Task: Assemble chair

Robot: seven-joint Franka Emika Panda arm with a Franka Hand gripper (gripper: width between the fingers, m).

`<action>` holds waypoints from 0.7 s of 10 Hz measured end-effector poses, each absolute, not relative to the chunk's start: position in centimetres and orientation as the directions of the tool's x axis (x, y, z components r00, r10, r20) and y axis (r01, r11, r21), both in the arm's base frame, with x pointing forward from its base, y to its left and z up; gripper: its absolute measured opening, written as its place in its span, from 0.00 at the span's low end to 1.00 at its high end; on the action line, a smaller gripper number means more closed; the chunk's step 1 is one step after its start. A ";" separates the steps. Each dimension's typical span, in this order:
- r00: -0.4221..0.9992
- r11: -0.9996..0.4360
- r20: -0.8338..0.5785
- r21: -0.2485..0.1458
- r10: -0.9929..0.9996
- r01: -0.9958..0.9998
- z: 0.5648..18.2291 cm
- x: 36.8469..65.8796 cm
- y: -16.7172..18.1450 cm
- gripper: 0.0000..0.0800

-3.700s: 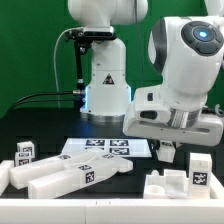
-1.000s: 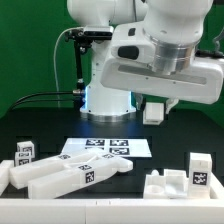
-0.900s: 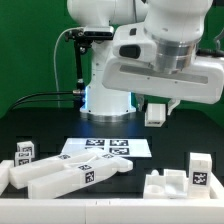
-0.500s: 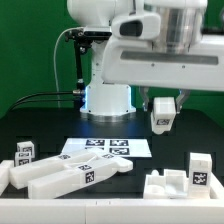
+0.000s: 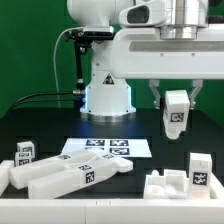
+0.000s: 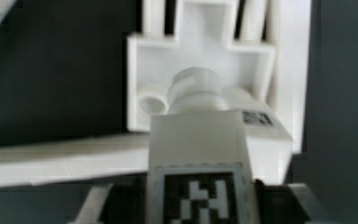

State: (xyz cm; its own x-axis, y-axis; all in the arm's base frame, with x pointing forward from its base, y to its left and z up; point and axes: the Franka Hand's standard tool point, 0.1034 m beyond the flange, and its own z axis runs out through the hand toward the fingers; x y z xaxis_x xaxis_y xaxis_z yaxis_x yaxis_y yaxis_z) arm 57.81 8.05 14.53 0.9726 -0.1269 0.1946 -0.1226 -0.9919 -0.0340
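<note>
The gripper (image 5: 176,97) is clamped on a white chair part (image 5: 177,118), which hangs upright in the air above the surface (image 5: 50,135) at the exterior view's right, long axis vertical, tag facing the camera. The wrist view shows its rounded tip aimed at a slotted white part (image 6: 202,45) below. A second ago it hung further toward the exterior view's left, its tag showing

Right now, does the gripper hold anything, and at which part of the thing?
Yes. The gripper holds a small white tagged chair part in the air above the table, clamped by its upper end, one finger on each side; the rest hangs below.
</note>
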 end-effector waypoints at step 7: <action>0.862 -0.999 0.506 -0.022 -0.043 -0.037 11.6 57.5 7.5 0.36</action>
